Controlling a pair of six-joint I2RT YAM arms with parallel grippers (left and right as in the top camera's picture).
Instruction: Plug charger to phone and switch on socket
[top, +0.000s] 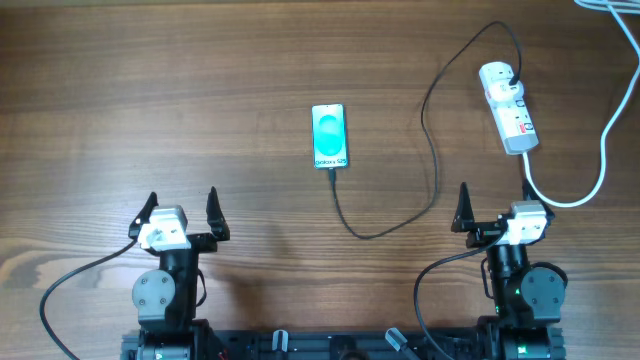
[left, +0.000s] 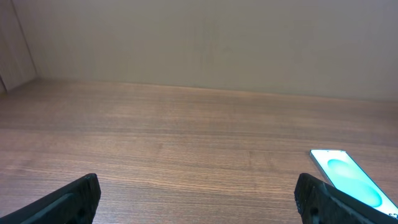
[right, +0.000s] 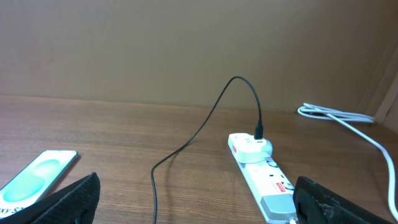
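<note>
Phone (top: 329, 137), charger (top: 436, 185) seemingly attached, lies ahead between wide-open, empty left fingers (top: 213, 208) and right fingers (top: 463, 207).

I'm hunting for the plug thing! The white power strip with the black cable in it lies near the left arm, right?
Not quite. The white power strip, black cable in it, lies near the right gripper, as the overhead view shows.

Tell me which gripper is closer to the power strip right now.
Right. The right gripper sits just short of the power strip's near end, open. The left gripper is far off, on the other side of the phone.
</note>
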